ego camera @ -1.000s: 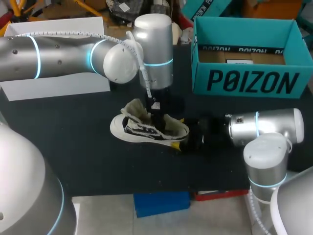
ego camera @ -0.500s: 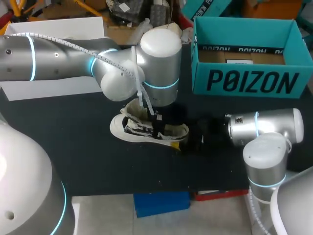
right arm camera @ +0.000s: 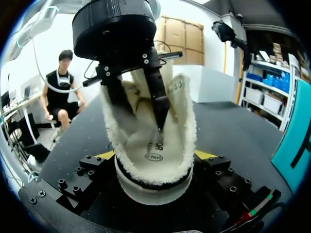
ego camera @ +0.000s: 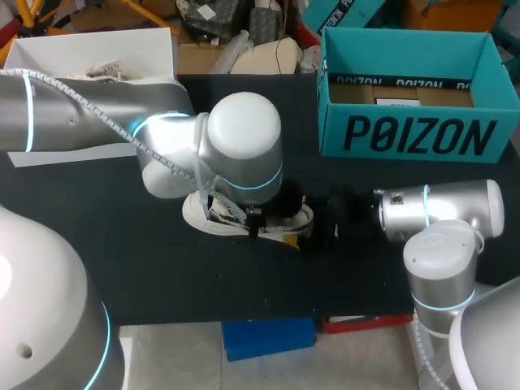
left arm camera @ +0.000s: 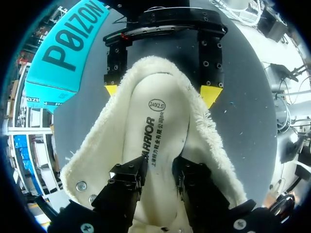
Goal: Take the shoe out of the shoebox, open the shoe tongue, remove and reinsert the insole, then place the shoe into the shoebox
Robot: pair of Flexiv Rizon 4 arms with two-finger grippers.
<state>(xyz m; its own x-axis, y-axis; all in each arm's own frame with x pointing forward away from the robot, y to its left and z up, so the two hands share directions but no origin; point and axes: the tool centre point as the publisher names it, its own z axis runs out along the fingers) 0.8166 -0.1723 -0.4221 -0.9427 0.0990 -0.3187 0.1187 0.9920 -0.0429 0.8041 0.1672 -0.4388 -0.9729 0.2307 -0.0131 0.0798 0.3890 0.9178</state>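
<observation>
Shoe (ego camera: 197, 216) tight in right hand (right arm camera: 154, 159), left hand (left arm camera: 158, 170) inside on insole (left arm camera: 156, 119) (grip unclear), shoebox (ego camera: 418, 134) behind, left arm (ego camera: 242, 150) overhead

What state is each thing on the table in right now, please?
shoebox: open.
shoe: on the table, outside the shoebox.
insole: lying inside the shoe.
left gripper: open, fingers inside the shoe.
right gripper: shut on the shoe's heel.
</observation>
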